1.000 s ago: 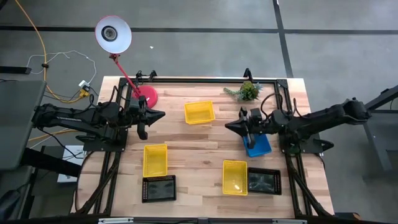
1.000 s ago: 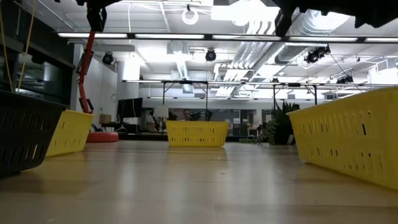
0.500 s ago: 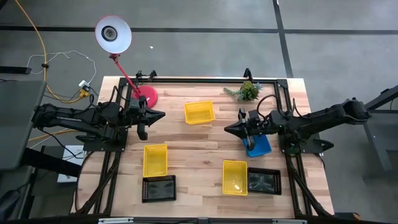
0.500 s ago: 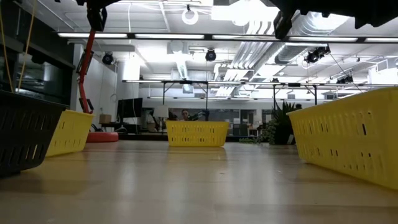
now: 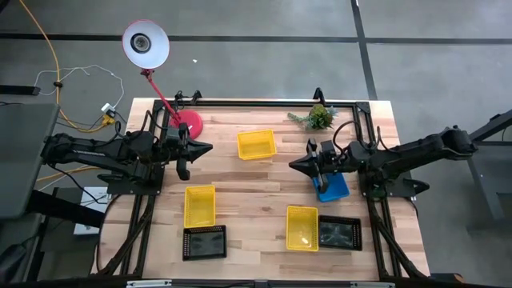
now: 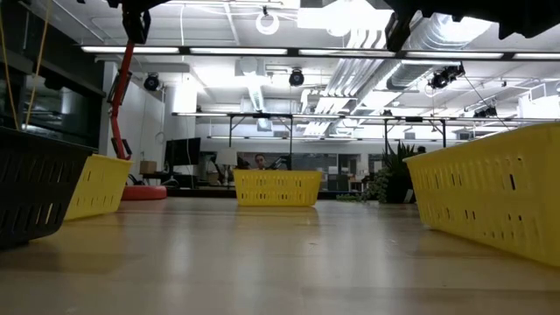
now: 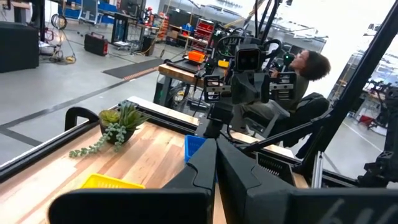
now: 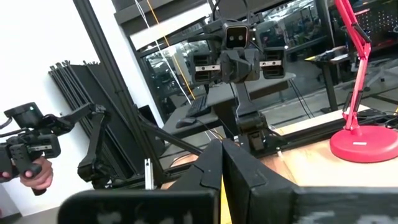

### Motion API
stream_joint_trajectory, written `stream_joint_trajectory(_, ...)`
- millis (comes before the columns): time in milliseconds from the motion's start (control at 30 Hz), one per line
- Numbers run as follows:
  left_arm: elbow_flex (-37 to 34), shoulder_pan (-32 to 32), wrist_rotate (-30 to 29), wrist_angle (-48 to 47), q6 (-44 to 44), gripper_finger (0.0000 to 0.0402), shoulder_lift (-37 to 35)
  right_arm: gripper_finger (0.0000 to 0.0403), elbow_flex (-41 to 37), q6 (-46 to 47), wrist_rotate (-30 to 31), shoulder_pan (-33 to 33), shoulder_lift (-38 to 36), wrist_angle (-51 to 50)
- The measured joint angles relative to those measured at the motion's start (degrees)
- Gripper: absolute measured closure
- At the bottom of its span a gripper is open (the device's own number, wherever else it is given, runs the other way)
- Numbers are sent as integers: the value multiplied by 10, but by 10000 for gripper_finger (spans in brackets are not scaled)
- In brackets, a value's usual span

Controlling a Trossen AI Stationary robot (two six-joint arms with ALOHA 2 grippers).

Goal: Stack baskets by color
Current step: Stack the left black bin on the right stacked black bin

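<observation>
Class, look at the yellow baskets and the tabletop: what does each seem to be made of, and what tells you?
Yellow baskets: probably moulded plastic, slightly glossy; uniform bright colour and even slotted walls suggest it. Tabletop: apparently wood, butcher-block style with a smooth sealed finish; pale parallel strips and grain show from above.

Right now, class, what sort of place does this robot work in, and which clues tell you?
Most likely a robotics lab or workshop in an open industrial hall. Exposed ceiling ducts and strip lights run overhead, workbenches stand beyond the wooden table, and a person sits at a control rig.
</observation>
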Motion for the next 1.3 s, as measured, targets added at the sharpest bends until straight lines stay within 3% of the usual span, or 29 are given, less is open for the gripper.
stream_joint_trajectory(767,0,0,-9,0,29,390,2,403,0,1,31,0,0,0)
stream_joint_trajectory(933,15,0,6,-2,2,334,28,403,0,0,38,0,0,0)
stream_joint_trajectory(1100,69,0,63,-30,-14,251,91,403,0,0,38,0,0,0)
stream_joint_trajectory(1300,172,-19,172,-180,-26,168,189,403,0,0,38,0,0,0)
